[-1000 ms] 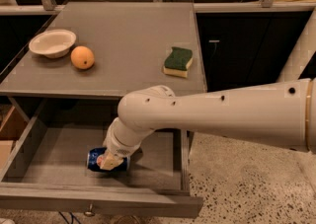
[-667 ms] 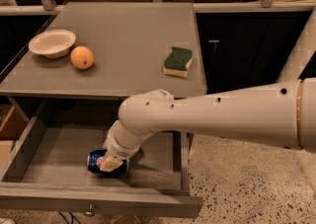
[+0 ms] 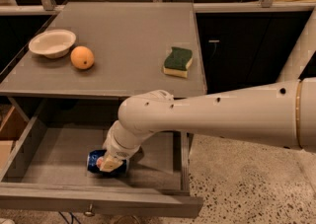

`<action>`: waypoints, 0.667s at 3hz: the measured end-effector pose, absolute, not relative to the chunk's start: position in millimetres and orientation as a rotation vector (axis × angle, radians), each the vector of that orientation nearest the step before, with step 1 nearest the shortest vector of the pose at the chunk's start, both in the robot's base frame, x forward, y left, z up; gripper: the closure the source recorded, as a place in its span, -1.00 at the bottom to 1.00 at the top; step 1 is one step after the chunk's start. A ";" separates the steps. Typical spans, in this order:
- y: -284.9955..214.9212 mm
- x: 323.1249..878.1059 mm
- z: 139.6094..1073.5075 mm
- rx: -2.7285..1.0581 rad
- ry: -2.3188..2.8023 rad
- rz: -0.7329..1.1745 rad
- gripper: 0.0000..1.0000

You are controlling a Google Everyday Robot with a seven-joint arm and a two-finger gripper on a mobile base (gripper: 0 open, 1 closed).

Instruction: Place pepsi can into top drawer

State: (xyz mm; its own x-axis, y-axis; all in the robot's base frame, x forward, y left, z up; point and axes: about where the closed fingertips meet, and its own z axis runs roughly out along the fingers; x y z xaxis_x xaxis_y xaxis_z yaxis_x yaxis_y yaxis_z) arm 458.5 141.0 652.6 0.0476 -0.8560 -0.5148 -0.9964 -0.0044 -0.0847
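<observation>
The pepsi can (image 3: 94, 161) is blue and lies on its side on the grey floor of the open top drawer (image 3: 54, 156), near the drawer's front middle. My gripper (image 3: 108, 164) reaches down into the drawer on the white arm and sits right at the can, covering its right half. The drawer's front panel carries a small metal knob (image 3: 89, 212) at the bottom of the view.
On the grey tabletop (image 3: 128, 35) above the drawer stand a white bowl (image 3: 52, 43), an orange (image 3: 82, 57) and a green-and-yellow sponge (image 3: 177, 61). A cardboard box (image 3: 9, 129) sits to the left of the drawer. Speckled floor lies to the right.
The arm has shifted slightly; the can and gripper stay at the same spot in the drawer.
</observation>
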 end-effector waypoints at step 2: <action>141.0 458.5 652.6 -1.911 1.858 0.446 -0.89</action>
